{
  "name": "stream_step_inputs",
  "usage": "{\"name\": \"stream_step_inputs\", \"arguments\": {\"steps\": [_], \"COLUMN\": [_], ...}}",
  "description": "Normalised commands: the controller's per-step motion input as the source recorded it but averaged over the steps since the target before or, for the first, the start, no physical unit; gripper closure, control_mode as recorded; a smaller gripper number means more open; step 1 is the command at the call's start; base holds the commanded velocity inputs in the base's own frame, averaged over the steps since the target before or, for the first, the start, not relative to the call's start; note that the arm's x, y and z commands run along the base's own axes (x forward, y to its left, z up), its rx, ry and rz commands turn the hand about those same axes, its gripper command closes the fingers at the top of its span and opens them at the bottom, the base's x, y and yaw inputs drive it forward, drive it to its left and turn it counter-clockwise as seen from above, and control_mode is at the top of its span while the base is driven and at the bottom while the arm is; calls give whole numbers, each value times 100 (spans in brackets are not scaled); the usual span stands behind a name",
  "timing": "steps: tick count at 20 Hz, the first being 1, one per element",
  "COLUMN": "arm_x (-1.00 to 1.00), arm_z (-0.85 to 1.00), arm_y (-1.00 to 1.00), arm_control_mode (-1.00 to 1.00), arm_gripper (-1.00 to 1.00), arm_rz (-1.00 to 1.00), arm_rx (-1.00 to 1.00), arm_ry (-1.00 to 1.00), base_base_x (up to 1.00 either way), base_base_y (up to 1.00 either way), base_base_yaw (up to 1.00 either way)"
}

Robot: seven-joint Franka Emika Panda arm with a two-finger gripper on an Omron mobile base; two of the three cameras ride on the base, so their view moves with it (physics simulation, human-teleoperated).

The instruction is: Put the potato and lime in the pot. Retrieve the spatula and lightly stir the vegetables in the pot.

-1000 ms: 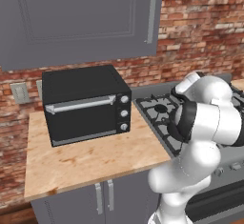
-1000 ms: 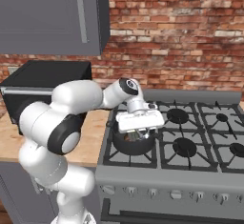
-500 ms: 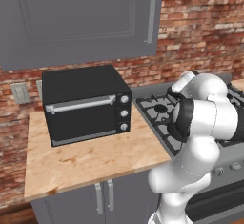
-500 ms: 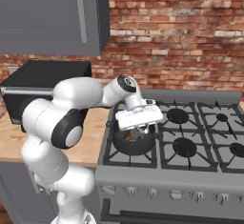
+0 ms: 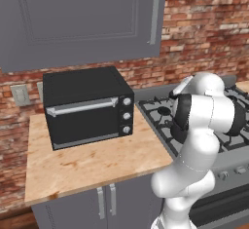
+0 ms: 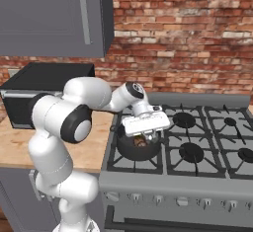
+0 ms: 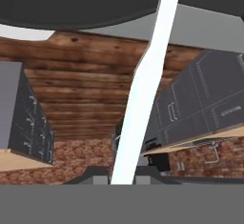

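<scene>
The stove [image 6: 197, 142] dominates the right base view, four-plus burners under black grates, set against a brick wall [image 6: 188, 43]; the left base view shows just its near corner behind the arm and gives instead the wooden counter [image 5: 87, 162] and the black toaster oven [image 5: 87, 107] standing on it at ten o'clock from the arm, below a grey wall cabinet [image 5: 78, 18]. The pot [image 6: 137, 146] is seen in the right base view, sitting on the front left burner: wide, shallow, dark grey, round. Inside it, toward its six o'clock rim, lies a small brown lump, the potato [image 6: 140, 142]; the lime cannot be made out there. The gripper [image 6: 147, 136] hangs directly over the pot, its white hand block level across the pot's far rim, fingers pointing down into the bowl. In the left base view the arm's own white links cover pot and hand. The hand view adds a long pale strip, the spatula [image 7: 147, 80] handle, running from six o'clock up to one o'clock between the finger positions, with dark pot metal across the top edge. The jaws are pinching that handle. The spatula's slotted head cannot be distinguished in any view.
</scene>
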Motion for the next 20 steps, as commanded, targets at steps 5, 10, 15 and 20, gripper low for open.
{"name": "stream_step_inputs", "arguments": {"steps": [5, 10, 15, 20], "arm_x": [-3, -1, 2, 0], "arm_z": [10, 25, -5, -27], "arm_y": [9, 8, 2, 0], "arm_control_mode": [-100, -100, -100, -100], "arm_gripper": [100, 100, 100, 100], "arm_rz": [0, 0, 5, 2], "arm_rx": [0, 0, 0, 0], "arm_ry": [-2, -4, 0, 1], "base_base_x": [0, 0, 0, 0], "base_base_y": [0, 0, 0, 0], "base_base_yaw": [0, 0, 0, 0]}}
